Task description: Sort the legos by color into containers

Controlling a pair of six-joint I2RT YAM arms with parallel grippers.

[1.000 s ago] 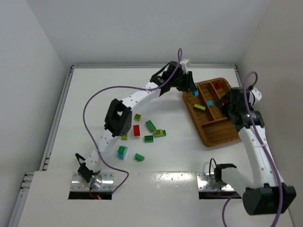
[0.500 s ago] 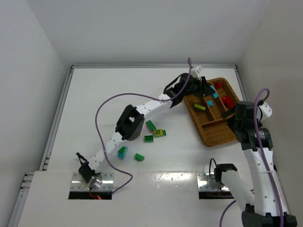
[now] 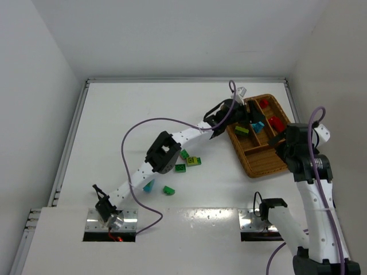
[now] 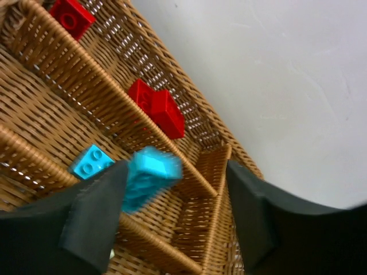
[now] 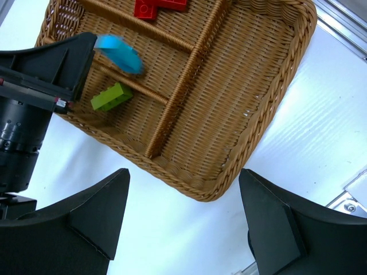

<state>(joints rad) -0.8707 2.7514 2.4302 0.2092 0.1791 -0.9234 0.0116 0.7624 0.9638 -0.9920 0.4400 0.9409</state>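
Observation:
The brown wicker tray (image 3: pixel 265 169) lies at the right of the table. My left gripper (image 3: pixel 252 117) hangs over it with jaws wide open (image 4: pixel 178 217). A cyan brick (image 4: pixel 150 175) shows blurred beside the left finger, above a divider; it also shows blurred in the right wrist view (image 5: pixel 119 51). Another cyan brick (image 4: pixel 92 162) lies in a compartment. Red bricks (image 4: pixel 156 107) lie in the far compartments, and a yellow-green brick (image 5: pixel 112 96) in another. My right gripper (image 5: pixel 183 223) is open and empty over the table beside the tray's rim (image 5: pixel 269 126).
Loose bricks lie on the table left of the tray: dark green (image 3: pixel 183 153), yellow-green (image 3: pixel 193 161), green (image 3: pixel 180 168), cyan (image 3: pixel 149 185) and green (image 3: pixel 168 190). The left arm's purple cable arcs above them. Walls close in the table at the back and sides.
My left gripper moved right from the tray's left rim to over its compartments and opened; the cyan brick has left its grip. My right arm drew back from the tray, where a red brick now lies.

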